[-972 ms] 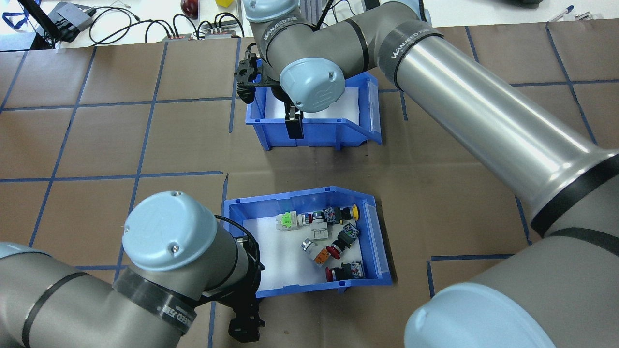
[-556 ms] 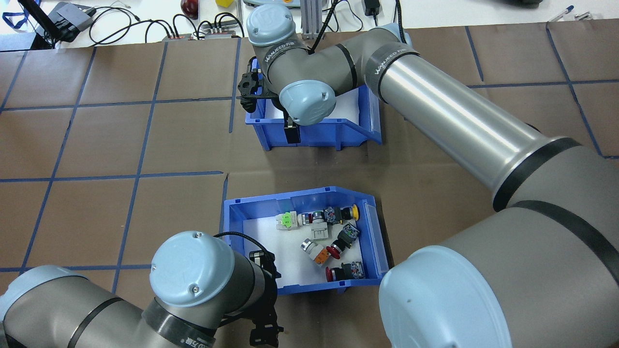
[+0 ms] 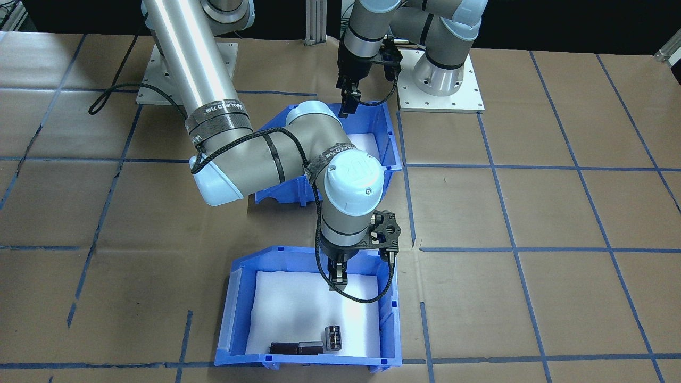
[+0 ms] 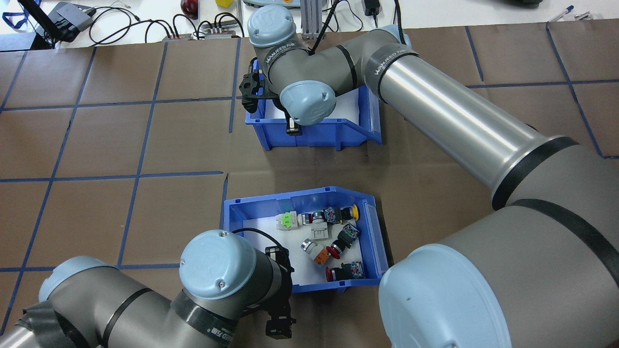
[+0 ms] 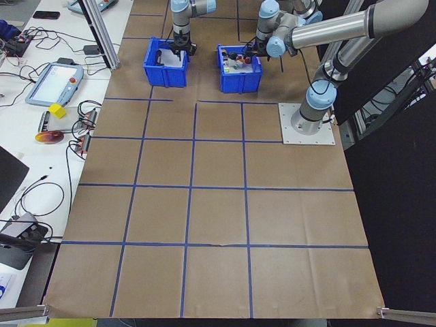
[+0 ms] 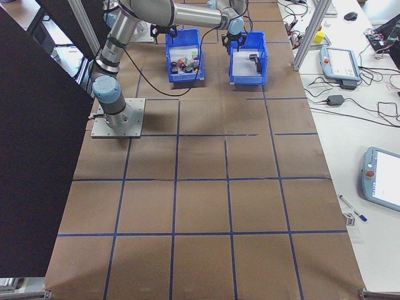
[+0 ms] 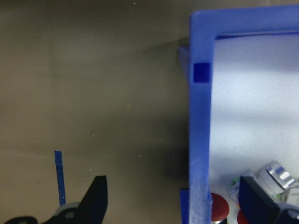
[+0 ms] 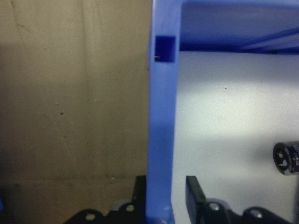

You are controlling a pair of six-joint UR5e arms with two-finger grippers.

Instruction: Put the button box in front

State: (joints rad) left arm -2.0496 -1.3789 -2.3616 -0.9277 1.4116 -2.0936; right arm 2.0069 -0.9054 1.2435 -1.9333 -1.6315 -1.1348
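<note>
The button box (image 4: 378,241), a blue bin with red, yellow, orange and green switches (image 4: 333,232) on white foam, sits nearest the robot. My left gripper (image 4: 279,329) is open and straddles its near wall. In the left wrist view the left gripper (image 7: 173,181) has one finger outside and one inside the box wall (image 7: 201,140). An identical blue bin (image 4: 367,121) lies farther out. My right gripper (image 4: 291,128) straddles this bin's near wall. The wrist view shows the right gripper (image 8: 166,181) closing, with a thin gap beside the wall (image 8: 161,116).
The far bin (image 3: 234,314) holds a few dark parts (image 3: 303,347). My right arm's forearm (image 4: 459,116) crosses above the table's right half. Cables and devices (image 4: 203,26) lie beyond the far edge. Brown paper with blue tape lines (image 4: 145,121) covers the table.
My left gripper has slid to the right along the button box's near wall. The right arm has dropped lower, and its gripper has settled over the far bin's wall.
</note>
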